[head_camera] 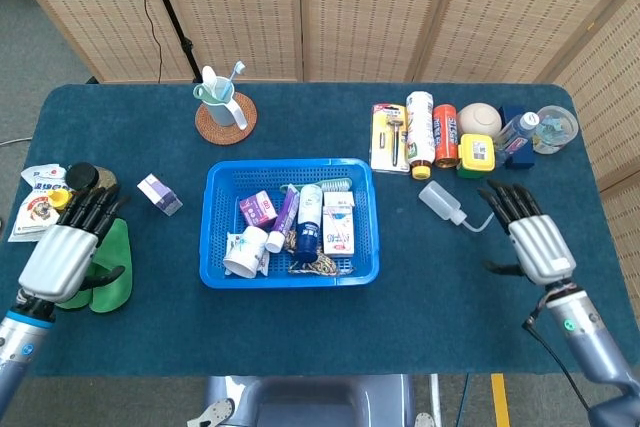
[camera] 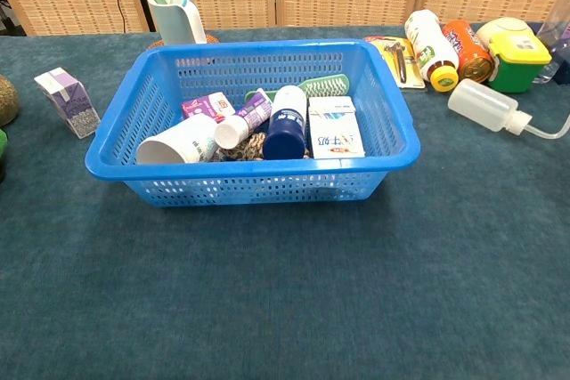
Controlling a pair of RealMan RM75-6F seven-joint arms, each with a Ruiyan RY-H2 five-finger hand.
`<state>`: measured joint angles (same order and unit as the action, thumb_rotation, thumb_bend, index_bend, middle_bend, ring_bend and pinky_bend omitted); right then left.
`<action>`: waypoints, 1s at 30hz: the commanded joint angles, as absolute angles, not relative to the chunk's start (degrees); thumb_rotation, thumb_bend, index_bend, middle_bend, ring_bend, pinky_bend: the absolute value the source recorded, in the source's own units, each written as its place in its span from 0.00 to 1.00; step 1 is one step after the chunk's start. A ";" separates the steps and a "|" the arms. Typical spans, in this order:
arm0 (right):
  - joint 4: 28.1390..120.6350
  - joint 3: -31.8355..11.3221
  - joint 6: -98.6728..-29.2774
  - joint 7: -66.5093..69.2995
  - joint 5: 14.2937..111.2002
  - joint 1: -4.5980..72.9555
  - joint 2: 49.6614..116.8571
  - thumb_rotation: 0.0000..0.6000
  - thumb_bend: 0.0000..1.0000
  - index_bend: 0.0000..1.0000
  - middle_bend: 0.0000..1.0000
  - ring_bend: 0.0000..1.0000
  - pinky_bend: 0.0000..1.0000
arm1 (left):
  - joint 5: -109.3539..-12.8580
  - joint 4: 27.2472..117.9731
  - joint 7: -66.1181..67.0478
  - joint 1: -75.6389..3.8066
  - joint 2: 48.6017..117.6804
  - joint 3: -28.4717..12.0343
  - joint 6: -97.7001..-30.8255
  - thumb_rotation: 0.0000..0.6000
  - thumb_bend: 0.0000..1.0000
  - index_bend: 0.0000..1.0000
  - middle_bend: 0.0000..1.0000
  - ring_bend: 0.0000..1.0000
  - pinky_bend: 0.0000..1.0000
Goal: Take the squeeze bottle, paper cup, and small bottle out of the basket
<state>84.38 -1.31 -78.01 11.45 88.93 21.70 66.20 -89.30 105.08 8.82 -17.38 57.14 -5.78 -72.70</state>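
The clear squeeze bottle (head_camera: 443, 201) (camera: 486, 107) lies on its side on the table, right of the blue basket (head_camera: 216, 228) (camera: 394, 123), its thin spout pointing right. Inside the basket the white paper cup (head_camera: 244, 252) (camera: 179, 140) lies tipped over at the left, and a small purple-and-white bottle (head_camera: 282, 220) (camera: 241, 123) lies beside it. My right hand (head_camera: 533, 234) hovers open to the right of the squeeze bottle, apart from it. Far to the left, my left hand (head_camera: 68, 246) is open over the green cloth (head_camera: 117, 265). Neither hand shows in the chest view.
The basket also holds a blue-and-white tube (head_camera: 308, 216), boxes (head_camera: 339, 223) and a brush. Cans, a razor pack and jars (head_camera: 433, 131) line the back right. A toothbrush cup (head_camera: 221, 104) stands at the back; a small carton (head_camera: 159, 194) and jars (head_camera: 78, 178) sit left.
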 commanded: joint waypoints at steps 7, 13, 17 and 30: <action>82.13 1.72 -85.27 12.63 92.85 15.30 69.68 1.00 0.00 0.00 0.00 0.00 0.00 | -86.43 110.66 13.70 -25.82 58.34 -7.21 -61.18 1.00 0.13 0.00 0.00 0.00 0.00; 80.82 1.43 -85.68 13.97 93.27 14.93 70.12 1.00 0.00 0.00 0.00 0.00 0.00 | -82.15 111.00 18.28 -28.98 62.72 -8.39 -58.11 1.00 0.13 0.00 0.00 0.00 0.00; 80.24 0.87 -86.34 15.29 93.42 14.56 70.05 1.00 0.00 0.00 0.00 0.00 0.00 | -77.67 108.87 25.85 -32.08 69.78 -8.83 -56.61 1.00 0.12 0.00 0.00 0.00 0.00; 80.27 0.19 -86.71 16.41 94.29 13.98 69.80 1.00 0.00 0.00 0.00 0.00 0.00 | -66.57 105.02 33.39 -37.48 78.93 -10.06 -56.05 1.00 0.12 0.00 0.00 0.00 0.00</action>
<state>80.25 0.23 -86.68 16.38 94.25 14.01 69.82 -67.26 105.41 32.93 -36.95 78.40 -9.96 -56.06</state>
